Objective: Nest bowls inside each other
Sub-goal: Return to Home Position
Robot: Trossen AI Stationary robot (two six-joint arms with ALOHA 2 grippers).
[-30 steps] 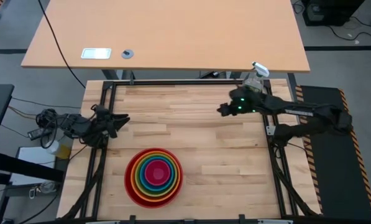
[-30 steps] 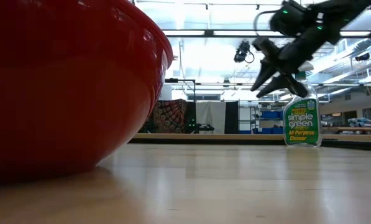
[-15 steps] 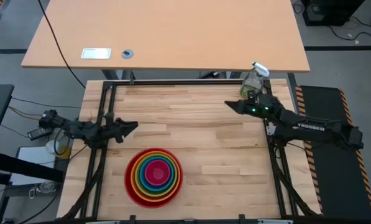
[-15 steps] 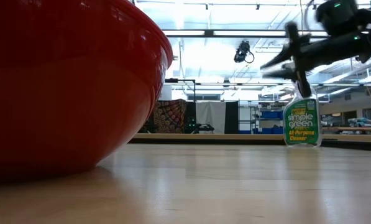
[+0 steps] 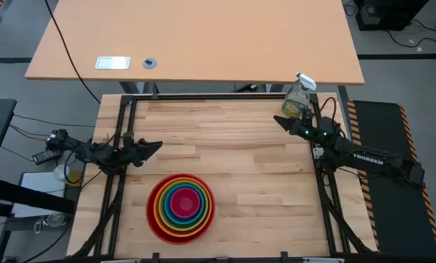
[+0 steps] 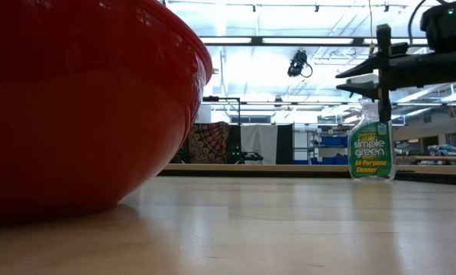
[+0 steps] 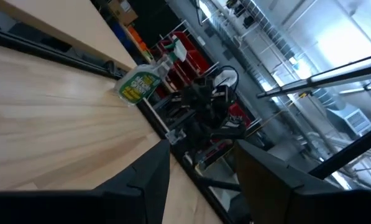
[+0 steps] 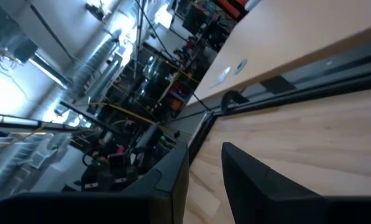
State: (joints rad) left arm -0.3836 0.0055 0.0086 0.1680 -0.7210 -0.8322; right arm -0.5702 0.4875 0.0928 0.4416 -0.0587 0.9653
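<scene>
We see the nested bowls (image 5: 180, 207) by the surface's (image 5: 239, 146) front edge, with the left hand (image 5: 153, 146) and right hand (image 5: 280, 120) parted and empty at its sides.

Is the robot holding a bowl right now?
Nothing is held. The left gripper, at the table's left edge, and right gripper, by the spray bottle, are open and empty; the bowls sit nested.
</scene>
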